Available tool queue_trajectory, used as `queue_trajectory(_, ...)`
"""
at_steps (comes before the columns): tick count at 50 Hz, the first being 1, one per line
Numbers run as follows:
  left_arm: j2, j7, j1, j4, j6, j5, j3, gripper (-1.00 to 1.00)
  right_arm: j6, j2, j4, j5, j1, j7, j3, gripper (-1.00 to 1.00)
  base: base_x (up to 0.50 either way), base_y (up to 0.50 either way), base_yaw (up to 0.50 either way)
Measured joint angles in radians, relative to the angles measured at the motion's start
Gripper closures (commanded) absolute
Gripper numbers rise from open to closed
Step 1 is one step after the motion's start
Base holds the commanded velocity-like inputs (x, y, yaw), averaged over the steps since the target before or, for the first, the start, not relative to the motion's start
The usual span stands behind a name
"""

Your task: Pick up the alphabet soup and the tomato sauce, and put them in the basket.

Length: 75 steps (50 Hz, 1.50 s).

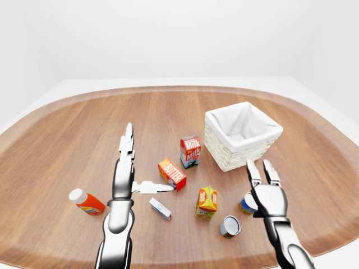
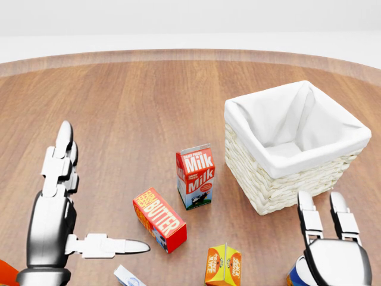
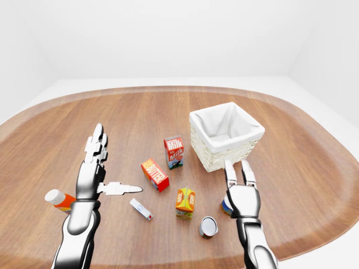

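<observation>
Hovering with fingers spread, the right hand (image 1: 263,188) is covering a can (image 1: 247,204) in front of the basket; a clumsy close risks toppling it.

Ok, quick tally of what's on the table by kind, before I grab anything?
Cartons: 2, milk carton and orange juice carton.
Boxes: 2, butter box and small white box.
Cans: 2, grey-topped can and blue can by the right robot hand.
Bottles: 1, orange bottle.
Baskets: 1, basket.
Total: 8.
</observation>
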Motion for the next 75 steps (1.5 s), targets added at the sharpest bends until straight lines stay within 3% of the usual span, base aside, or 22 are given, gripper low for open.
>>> queue_trajectory(32, 0.0, -0.002, 0.001, 0.0, 0.0, 0.0, 0.0, -1.0, 0.0, -0.025, 0.164, -0.026, -0.048, -0.11, 0.056, -1.0, 0.0, 0.0, 0.0)
queue_trajectory(75, 0.0, -0.001, -0.005, 0.003, 0.0, 0.004, -0.001, -1.0, 0.0, -0.045, 0.362, -0.027, -0.121, -0.111, 0.109, -1.0, 0.0, 0.0, 0.0)
